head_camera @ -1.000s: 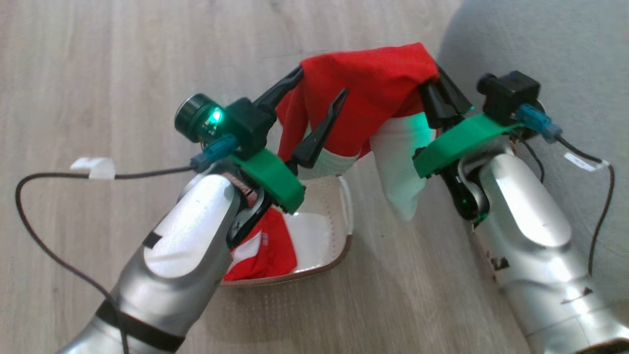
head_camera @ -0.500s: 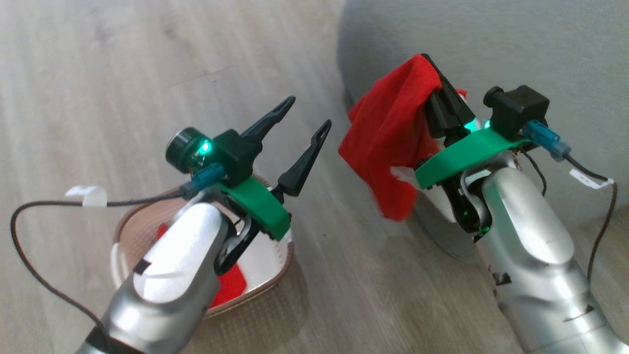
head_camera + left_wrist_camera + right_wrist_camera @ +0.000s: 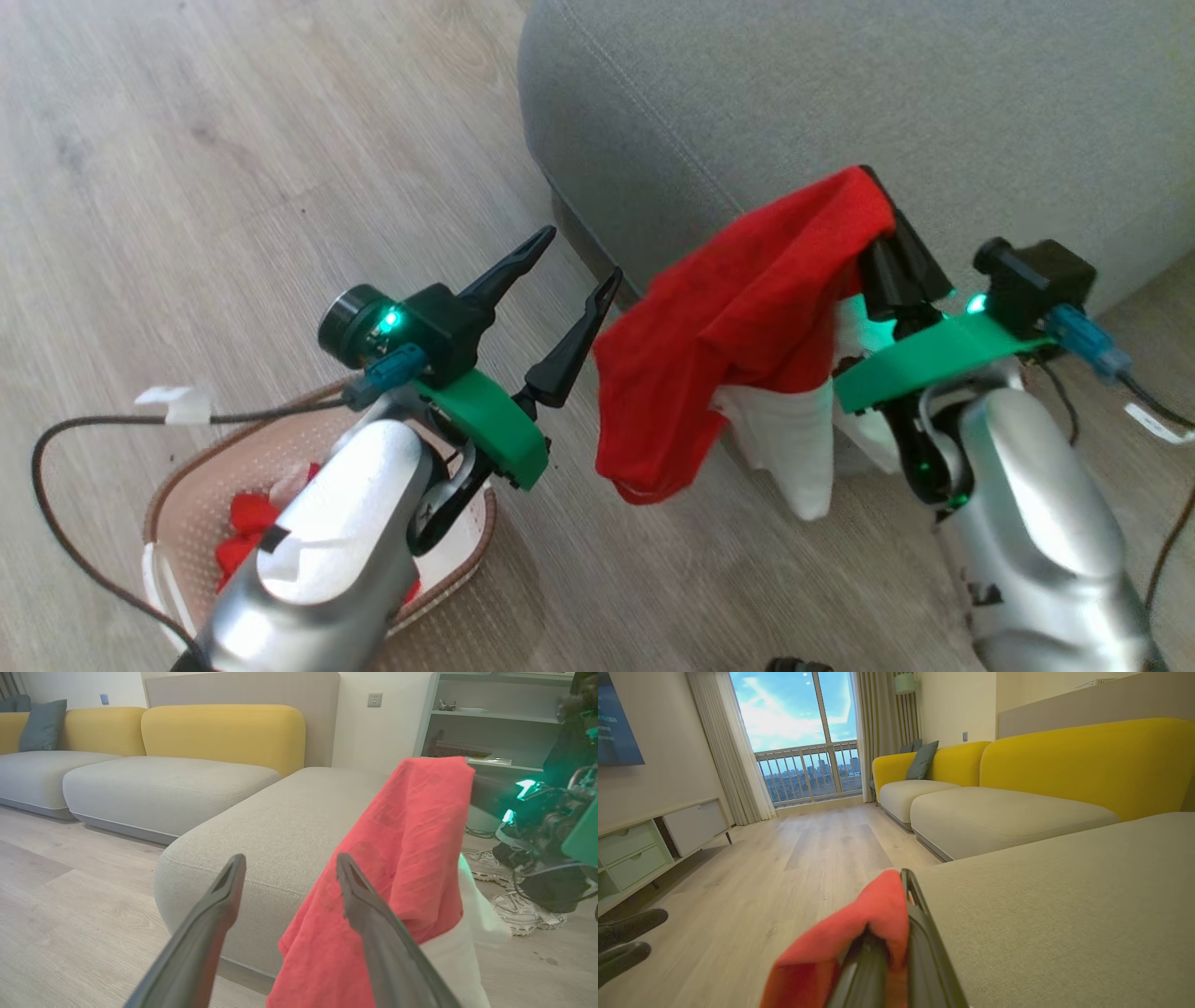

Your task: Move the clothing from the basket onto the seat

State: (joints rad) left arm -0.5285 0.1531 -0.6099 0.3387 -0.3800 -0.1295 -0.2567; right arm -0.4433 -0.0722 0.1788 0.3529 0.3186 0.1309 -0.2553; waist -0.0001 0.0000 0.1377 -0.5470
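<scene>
1. Head view: the right gripper (image 3: 898, 233) is pinching the top of a red garment (image 3: 747, 308), its jaws pressed together on the fabric. The garment is hanging down and to the left of that gripper, with a white part dangling lowest. It is hanging in front of the near corner of the seat (image 3: 840, 93), above the floor (image 3: 187, 187). The left gripper (image 3: 579, 257) is standing spread and empty just left of the garment. The basket (image 3: 187, 457) is sitting on the floor under the left forearm, with more red clothing (image 3: 247, 518) lying in it.
2. Left wrist view: the spread fingers are pointing at the seat's corner. The garment is hanging behind the finger on that view's right; whether they are touching I cannot tell.
3. Right wrist view: the closed fingers are gripping red fabric that is draping over their left side. The seat is lying just to their right.
</scene>
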